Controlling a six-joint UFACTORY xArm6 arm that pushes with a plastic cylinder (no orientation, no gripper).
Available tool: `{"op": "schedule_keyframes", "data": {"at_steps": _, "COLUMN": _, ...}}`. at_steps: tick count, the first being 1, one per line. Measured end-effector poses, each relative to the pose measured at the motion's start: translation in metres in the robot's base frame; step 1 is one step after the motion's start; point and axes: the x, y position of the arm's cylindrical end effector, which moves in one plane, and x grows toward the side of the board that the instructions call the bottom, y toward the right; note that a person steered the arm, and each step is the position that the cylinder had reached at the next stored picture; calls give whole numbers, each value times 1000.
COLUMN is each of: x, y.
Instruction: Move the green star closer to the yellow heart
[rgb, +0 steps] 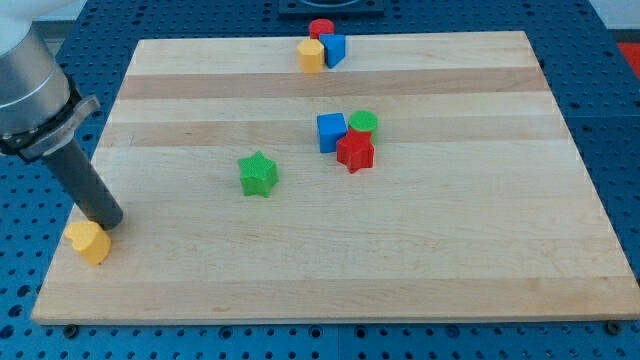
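The green star (258, 174) is seen lying flat on the counter (450, 260), left of the middle, with bare wood all around it. It is well apart from the yellow heart (88, 241), which sits near the counter's left edge, toward the view's bottom. The heart's shape is made out, since it is not overlapped by the rod.

The tool carries no jaws; it ends in a straight dark rod, so nothing is clamped or held. My tip (108, 222) is placed just beside the yellow heart, at its upper right. Whether the two are touching cannot be told, because the very end of the rod is partly masked by the heart. The arm's grey body above the rod is cut off by the view's left and top edges.

Right of the star, a cluster of three is seen: a blue cube (331, 131), a green cylinder (363, 122) and a red star (355, 151), all pressed close together. The cylinder is partly hidden by the red star in front of it.

At the counter's top edge another group stands: a yellow block (311, 55), a blue block (334, 48) and a red cylinder (321, 28). The exact shapes of the yellow and blue ones are hard to make out, as they are small and packed together.
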Motion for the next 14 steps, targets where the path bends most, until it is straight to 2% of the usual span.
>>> {"op": "schedule_keyframes", "data": {"at_steps": 3, "x": 29, "y": 0}}
{"op": "schedule_keyframes", "data": {"at_steps": 4, "x": 28, "y": 17}}
{"op": "schedule_keyframes", "data": {"at_steps": 6, "x": 26, "y": 173}}
{"op": "schedule_keyframes", "data": {"at_steps": 7, "x": 5, "y": 216}}
{"op": "schedule_keyframes", "data": {"at_steps": 9, "x": -71, "y": 217}}
{"op": "schedule_keyframes", "data": {"at_steps": 12, "x": -67, "y": 121}}
{"op": "schedule_keyframes", "data": {"at_steps": 14, "x": -29, "y": 128}}
